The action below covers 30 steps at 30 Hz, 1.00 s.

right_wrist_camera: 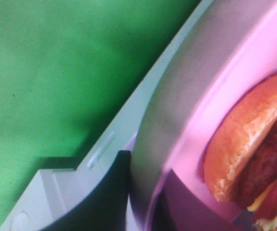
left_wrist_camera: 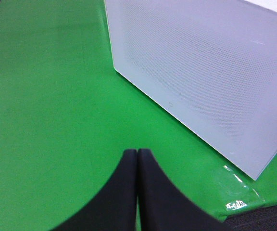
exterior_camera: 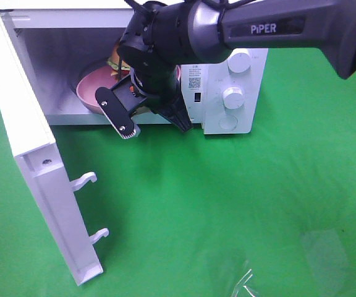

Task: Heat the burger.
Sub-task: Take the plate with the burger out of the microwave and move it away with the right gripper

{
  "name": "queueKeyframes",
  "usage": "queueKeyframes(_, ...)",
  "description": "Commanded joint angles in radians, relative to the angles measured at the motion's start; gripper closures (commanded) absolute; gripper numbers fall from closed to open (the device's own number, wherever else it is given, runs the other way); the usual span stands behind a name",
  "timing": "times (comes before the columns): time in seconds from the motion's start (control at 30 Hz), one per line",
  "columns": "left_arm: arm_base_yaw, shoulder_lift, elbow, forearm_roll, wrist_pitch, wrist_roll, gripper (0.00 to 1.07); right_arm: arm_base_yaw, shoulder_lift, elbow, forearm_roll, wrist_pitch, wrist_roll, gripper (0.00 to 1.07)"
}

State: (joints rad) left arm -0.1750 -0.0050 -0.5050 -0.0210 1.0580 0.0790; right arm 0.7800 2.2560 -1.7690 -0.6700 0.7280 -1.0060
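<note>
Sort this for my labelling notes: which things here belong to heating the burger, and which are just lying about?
Job:
burger
pink plate under it
microwave, door open
right gripper at the plate's edge

Lying about:
clear plastic wrap on the green cloth
left gripper, shut, off to the side

The left gripper (left_wrist_camera: 137, 159) reaches into view as two black fingers (left_wrist_camera: 119, 192) pressed flat together, their inner edges meeting in one thin seam with nothing between them. They hang over a green cloth (left_wrist_camera: 47, 106) that fills most of the picture. Beyond the fingertips stands a white panel with a fine dotted mesh (left_wrist_camera: 201, 72) (the microwave door, seen on a slant), its lower edge resting on the cloth, and near its corner lies a crumpled bit of clear plastic film (left_wrist_camera: 237, 192), glinting.
</note>
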Motion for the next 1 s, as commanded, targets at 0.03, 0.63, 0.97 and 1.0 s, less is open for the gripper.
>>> queueKeyframes(0.03, 0.002, -0.021, 0.002, -0.004, -0.015, -0.001, 1.07, -0.007, -0.042, -0.001, -0.020, 0.006, -0.022, 1.07)
queueKeyframes(0.63, 0.002, -0.021, 0.002, -0.004, -0.015, -0.001, 1.07, -0.007, -0.044, 0.000, 0.056, 0.030, -0.086, 1.07)
queueKeyframes(0.97, 0.002, -0.021, 0.002, -0.004, -0.015, -0.001, 1.07, -0.007, -0.089, 0.000, 0.158, 0.032, -0.148, 1.07)
queueKeyframes(1.0, 0.002, -0.021, 0.002, -0.004, -0.015, -0.001, 1.07, -0.007, -0.106, 0.000, 0.161, 0.037, -0.157, 1.07)
